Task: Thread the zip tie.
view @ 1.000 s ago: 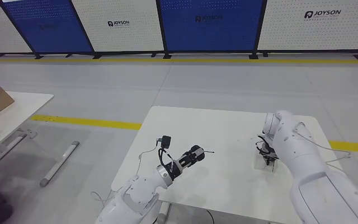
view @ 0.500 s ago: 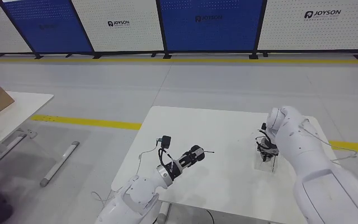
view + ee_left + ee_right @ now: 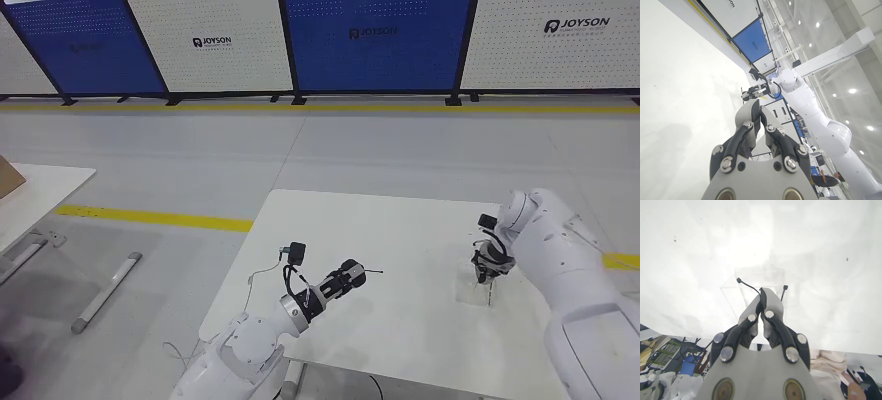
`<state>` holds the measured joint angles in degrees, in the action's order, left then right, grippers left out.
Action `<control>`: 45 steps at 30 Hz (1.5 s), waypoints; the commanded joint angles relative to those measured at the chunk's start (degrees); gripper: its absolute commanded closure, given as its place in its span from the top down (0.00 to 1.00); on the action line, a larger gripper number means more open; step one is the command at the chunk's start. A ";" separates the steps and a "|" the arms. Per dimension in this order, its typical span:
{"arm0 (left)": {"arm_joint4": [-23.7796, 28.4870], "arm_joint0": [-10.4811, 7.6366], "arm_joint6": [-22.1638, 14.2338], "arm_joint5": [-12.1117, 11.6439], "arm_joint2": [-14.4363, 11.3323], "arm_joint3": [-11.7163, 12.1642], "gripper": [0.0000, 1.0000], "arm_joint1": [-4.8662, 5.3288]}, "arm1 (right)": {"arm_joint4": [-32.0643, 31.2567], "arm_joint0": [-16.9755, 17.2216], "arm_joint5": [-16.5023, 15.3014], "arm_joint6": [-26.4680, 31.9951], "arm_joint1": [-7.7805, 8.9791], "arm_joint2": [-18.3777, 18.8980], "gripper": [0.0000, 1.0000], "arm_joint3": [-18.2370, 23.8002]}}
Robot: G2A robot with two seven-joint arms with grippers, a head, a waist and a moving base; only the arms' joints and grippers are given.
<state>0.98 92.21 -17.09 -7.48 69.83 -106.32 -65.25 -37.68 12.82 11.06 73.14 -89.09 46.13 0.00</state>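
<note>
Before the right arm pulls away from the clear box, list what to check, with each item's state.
1. Right gripper shut on the zip tie: ok.
2. Tie's head free beyond the fingertips: ok.
3. Second zip tie at the clear box, outside the grip: ok.
4. Left gripper shut: ok.
5. Left gripper holding a tie: cannot tell; a thin dark strand juts from it.

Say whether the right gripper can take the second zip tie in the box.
Probably not yet: the right gripper is shut on the first zip tie, though the second zip tie stands unobstructed nearby.
</note>
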 commanded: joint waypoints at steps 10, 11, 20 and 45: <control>0.00 0.00 0.00 0.00 0.00 0.00 0.00 0.00 | -0.86 0.25 0.29 -1.30 0.07 -0.26 0.27 0.00; 0.00 0.00 0.00 0.00 0.00 0.00 0.00 0.00 | -1.04 0.27 0.56 -1.26 -0.15 -0.33 0.40 0.00; 0.00 0.00 0.00 0.00 0.00 0.00 0.00 0.00 | -1.03 0.18 0.18 -1.23 -0.70 -0.24 0.49 0.00; 0.00 0.00 0.00 0.00 0.00 0.00 0.00 0.00 | 4.65 -0.35 -14.34 -0.49 3.77 2.59 0.42 0.00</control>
<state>0.98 92.21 -17.09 -7.48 69.83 -106.32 -65.25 -33.24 12.48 -2.46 72.50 -85.49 48.62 0.00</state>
